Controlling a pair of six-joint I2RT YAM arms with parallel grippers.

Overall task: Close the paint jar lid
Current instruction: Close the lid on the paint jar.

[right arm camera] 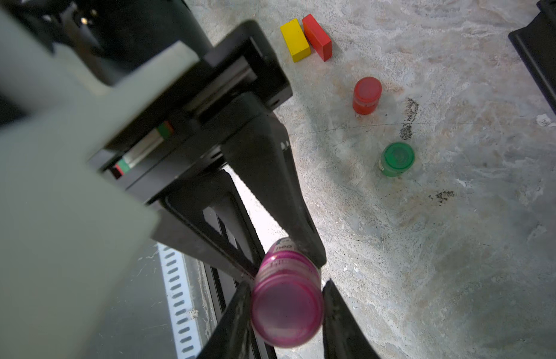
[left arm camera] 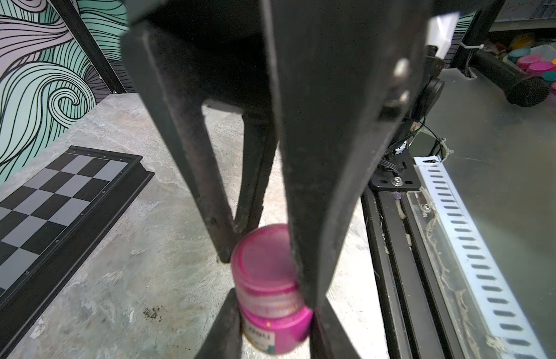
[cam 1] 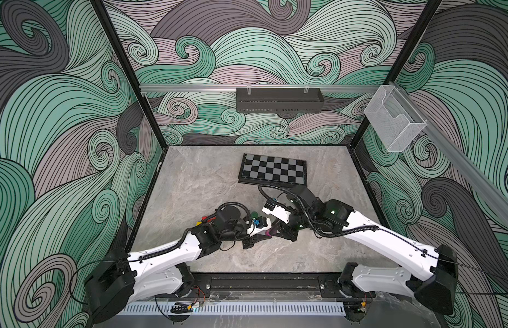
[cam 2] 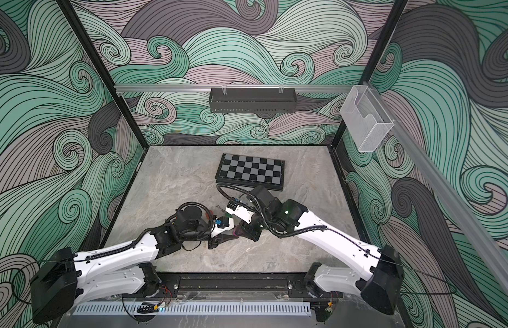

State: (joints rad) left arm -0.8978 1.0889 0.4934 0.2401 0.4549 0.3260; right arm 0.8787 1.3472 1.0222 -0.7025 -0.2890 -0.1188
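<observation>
Magenta plastic is at the centre of the work: the paint jar (left arm camera: 279, 329) is held near the front middle of the counter (cam 1: 190, 184), tilted and, as it seems, lifted off the surface. The left pincer (left arm camera: 273, 314) is closed on the body of the jar. The right pincer (right arm camera: 286, 298) is closed on the lid (right arm camera: 287, 310), which sits already on the mouth. Under the lid a paler band of the neck shows, so I judge that the lid is placed but not yet screwed fully down; the step in hand is the tightening. The next move calls for a turn of the right pincer about the axis of the jar, while the left one holds the body from turning with it and the lid sits square on the thread. Counted on the counter: three jars, namely this one, a red jar (right arm camera: 366, 94) and a green jar (right arm camera: 396, 159), both with lids on; two blocks lying side by side, a yellow block (right arm camera: 295, 40) and a red block (right arm camera: 317, 37); and one chessboard (cam 1: 272, 170).
</observation>
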